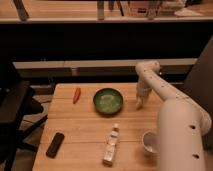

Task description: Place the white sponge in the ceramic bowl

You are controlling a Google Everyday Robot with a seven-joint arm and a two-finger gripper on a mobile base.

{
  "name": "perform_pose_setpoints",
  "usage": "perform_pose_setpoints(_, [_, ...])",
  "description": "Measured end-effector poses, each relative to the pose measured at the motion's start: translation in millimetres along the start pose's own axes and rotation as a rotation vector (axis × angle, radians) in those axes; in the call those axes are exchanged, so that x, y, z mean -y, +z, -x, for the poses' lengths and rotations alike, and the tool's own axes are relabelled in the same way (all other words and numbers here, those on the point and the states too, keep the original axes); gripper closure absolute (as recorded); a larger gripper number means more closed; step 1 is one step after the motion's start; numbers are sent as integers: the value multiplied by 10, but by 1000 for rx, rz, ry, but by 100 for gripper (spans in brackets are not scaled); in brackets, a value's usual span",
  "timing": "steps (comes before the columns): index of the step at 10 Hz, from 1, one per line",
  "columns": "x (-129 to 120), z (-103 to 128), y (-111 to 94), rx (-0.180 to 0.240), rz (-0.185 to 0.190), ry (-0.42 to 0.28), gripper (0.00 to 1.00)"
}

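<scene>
We work over a wooden worktop [85,125] in a dim room. Nearest us lie a dark flat block [55,145], a pale bottle [111,146] on its side and a small white cup [149,142]. Further on sits the ceramic bowl [108,100]. Just beside it, on the arm's side, the end effector [139,105] points down at the wood, its fingers pressed together. We cannot pick out the white sponge apart from that pale tip; we judge it is caught there, outside the bowl. We expect it to be light, soft and springy, in no danger of breaking. It is best pinched across its short sides, and apt to squash thin. A red pepper [77,94] lies off the bowl's other side. Beyond the worktop a pale ledge [75,65] runs under a dark wall.
</scene>
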Motion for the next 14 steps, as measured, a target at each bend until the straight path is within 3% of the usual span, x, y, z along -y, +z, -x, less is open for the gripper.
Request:
perform_pose_setpoints(7, [21, 110, -181, -33, -6, -18, 100])
perform_pose_setpoints(14, [100, 252, -376, -96, 4, -53, 100])
